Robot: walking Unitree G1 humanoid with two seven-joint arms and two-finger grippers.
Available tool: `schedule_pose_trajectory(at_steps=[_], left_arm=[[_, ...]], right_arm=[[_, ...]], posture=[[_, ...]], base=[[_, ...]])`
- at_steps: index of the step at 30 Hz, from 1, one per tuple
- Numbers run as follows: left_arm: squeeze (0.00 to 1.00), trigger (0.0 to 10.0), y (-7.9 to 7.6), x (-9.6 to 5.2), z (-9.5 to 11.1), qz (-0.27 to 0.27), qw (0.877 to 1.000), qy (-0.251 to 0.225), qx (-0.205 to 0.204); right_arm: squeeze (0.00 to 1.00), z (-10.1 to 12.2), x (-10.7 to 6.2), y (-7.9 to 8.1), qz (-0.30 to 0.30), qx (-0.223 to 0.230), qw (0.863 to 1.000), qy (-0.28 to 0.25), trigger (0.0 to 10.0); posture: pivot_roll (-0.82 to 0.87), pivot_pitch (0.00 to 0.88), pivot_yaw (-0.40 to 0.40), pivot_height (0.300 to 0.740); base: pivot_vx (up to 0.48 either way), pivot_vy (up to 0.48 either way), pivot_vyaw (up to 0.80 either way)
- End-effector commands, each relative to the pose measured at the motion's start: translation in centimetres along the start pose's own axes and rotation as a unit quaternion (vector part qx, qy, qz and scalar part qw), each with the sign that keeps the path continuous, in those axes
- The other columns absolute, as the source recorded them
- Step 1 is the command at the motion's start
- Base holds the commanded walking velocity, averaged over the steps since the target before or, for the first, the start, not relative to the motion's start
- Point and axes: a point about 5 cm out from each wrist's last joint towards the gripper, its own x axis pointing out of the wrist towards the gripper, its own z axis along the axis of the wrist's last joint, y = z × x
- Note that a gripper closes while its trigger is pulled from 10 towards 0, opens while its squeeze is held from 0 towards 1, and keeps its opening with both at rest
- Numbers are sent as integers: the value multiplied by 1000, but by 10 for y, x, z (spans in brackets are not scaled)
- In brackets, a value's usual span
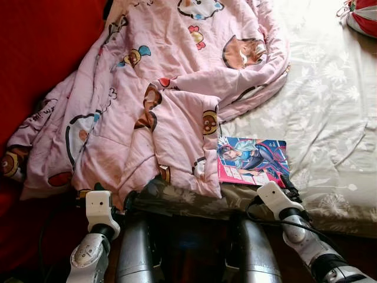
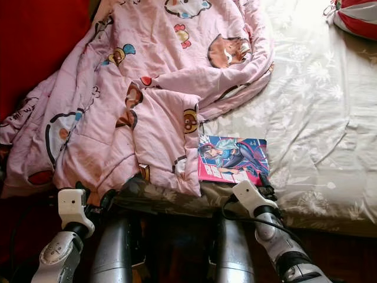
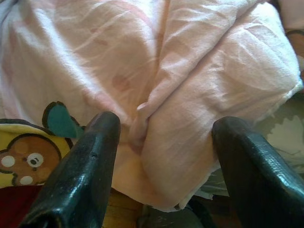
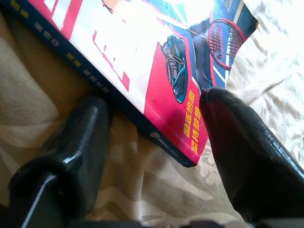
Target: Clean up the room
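The right gripper (image 4: 156,137) sat at the near corner of the comic book (image 4: 156,71), its two black fingers spread apart and straddling that corner: one finger (image 4: 71,147) lay on the bedsheet under the book's dark spine, the other (image 4: 237,142) rested over the cover's edge. Nothing was clamped yet. The right wrist view gave the printed characters on the red cover and a drawn racket; the head views showed instead the whole book (image 1: 253,160) lying flat on the pale floral sheet (image 1: 330,118), close to the mattress's front edge and just beside the blanket's hanging fold.

The left gripper (image 3: 161,156) hung with its fingers apart in front of the pink blanket (image 3: 190,71), a pinched ridge of cloth standing between them, untouched so far as could be told. A cartoon bear patch showed beside one finger (image 3: 80,175). From the head, the blanket (image 1: 171,88) spread crumpled across the bed's left half and spilled over its edge above the left arm (image 1: 97,224). A red-and-white bundle (image 1: 362,15) lay at the far right corner, well apart from the book.
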Motion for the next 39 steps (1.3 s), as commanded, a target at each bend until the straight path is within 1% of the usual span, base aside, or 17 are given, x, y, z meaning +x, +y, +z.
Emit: schedule_pose_trajectory(at_steps=[1, 3, 5, 6, 8, 12, 17, 20, 24, 25, 26, 29, 30, 32, 34, 39], left_arm=[[0, 10000, 2, -8, -10, 0, 1000, 23, -1], [0, 10000, 3, -9, -10, 1, 1000, 24, -1], [0, 10000, 4, -9, -9, 1, 1000, 24, 0], [0, 10000, 5, -8, -8, 2, 1000, 23, 0], [0, 10000, 6, -8, -8, 3, 1000, 22, 1], [0, 10000, 6, -7, -7, 4, 1000, 22, 1], [0, 10000, 5, -6, -8, 4, 1000, 23, 0], [0, 10000, 3, -5, -8, 4, 1000, 23, -2], [0, 10000, 1, -4, -9, 2, 1000, 23, -4], [0, 10000, 1, -4, -8, 3, 1000, 22, -4], [0, 10000, 1, -3, -8, 4, 1000, 20, -5], [0, 10000, 0, -3, -7, 3, 1000, 18, -4], [0, 10000, 1, -3, -7, 3, 1000, 18, -3], [0, 10000, 1, -4, -7, 3, 1000, 18, -3], [0, 10000, 1, -4, -8, 3, 1000, 19, -2], [0, 10000, -1, -4, -8, 1, 1000, 20, -2]], right_arm=[[0, -10, -5, 7, 24, -12, 999, 21, 10000], [0, -12, -7, 11, 36, -10, 999, 28, 10000], [0, -16, -10, 19, 57, -6, 998, 37, 10000], [0, -19, -15, 29, 80, 0, 996, 43, 10000], [0, -20, -19, 36, 93, 9, 994, 50, 10000], [0, -19, -23, 44, 98, 29, 994, 39, 10000], [0, -20, -30, 50, 95, 34, 994, 30, 10000], [0, -23, -32, 48, 79, 35, 996, 25, 10000], [0, -24, -31, 41, 54, 34, 998, 22, 10000], [0, -24, -30, 37, 44, 34, 998, 19, 10000], [0, -22, -27, 30, 25, 31, 999, 11, 10000], [0, -16, -22, 19, -2, 31, 1000, -4, 10000], [0, -10, -18, 10, -19, 36, 999, -21, 10000], [0, -4, -15, 7, -25, 36, 999, -33, 10000], [0, -2, -14, 8, -18, 34, 999, -33, 10000], [0, -5, -16, 17, 3, 30, 999, -24, 10000]], posture=[[89, 362, -10, 592], [98, 352, -9, 592], [102, 343, -10, 592], [103, 337, -9, 592], [102, 324, -11, 592], [98, 321, -12, 592], [90, 322, -13, 592], [84, 322, -13, 592], [81, 320, -15, 592], [80, 319, -16, 592], [80, 318, -16, 592], [80, 318, -17, 592], [80, 317, -19, 592], [80, 316, -19, 592], [79, 313, -21, 592], [82, 316, -23, 592]], base=[[0, 0, 0], [0, 0, 0], [0, 0, 0], [0, 0, 0], [0, 0, 0], [0, 0, 0], [0, 0, 0], [0, 0, 0], [0, 0, 0], [0, 0, 0], [0, 0, 0], [0, 0, 0], [0, 0, 0], [0, 0, 0], [0, 0, 0], [0, 0, 0]])
